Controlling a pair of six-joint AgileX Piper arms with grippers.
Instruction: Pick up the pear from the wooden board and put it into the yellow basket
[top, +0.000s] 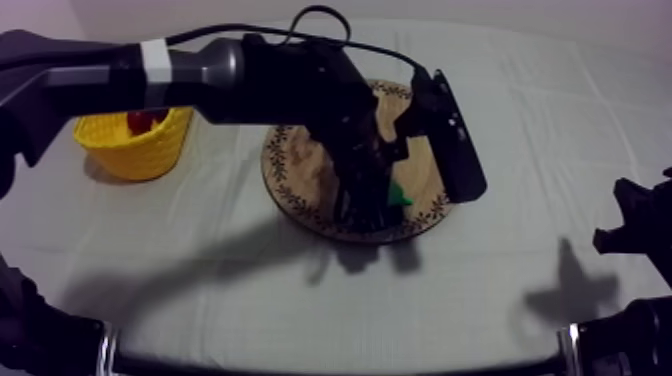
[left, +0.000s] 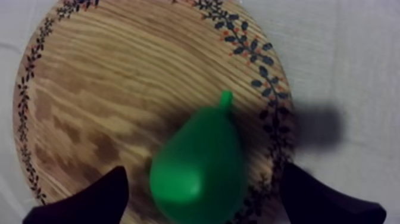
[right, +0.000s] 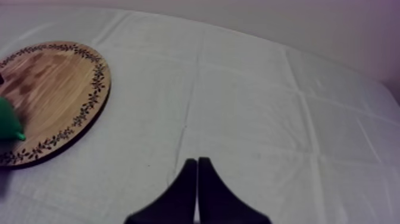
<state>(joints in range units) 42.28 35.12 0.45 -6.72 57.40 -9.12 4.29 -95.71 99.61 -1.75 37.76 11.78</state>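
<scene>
— Left gripper (left: 203, 173): fingers spread wide, one either side of the pear (left: 199, 167), which lies by the board (left: 119, 77) rim.
— So, the grasp step?
— I'd say so; next it must close, then lift.
— Basket (top: 130, 152)?
— Holds a small red fruit (top: 140, 121). Right gripper (right: 197, 164) closed, idle.

Between the black fingers of the left gripper (left: 205, 170) sits a bright green pear (left: 199, 149). Beneath it is a tan, grained board (left: 107, 83), its rim patterned with dark leaves and red dots. The basket (top: 132, 145) is yellow.
</scene>
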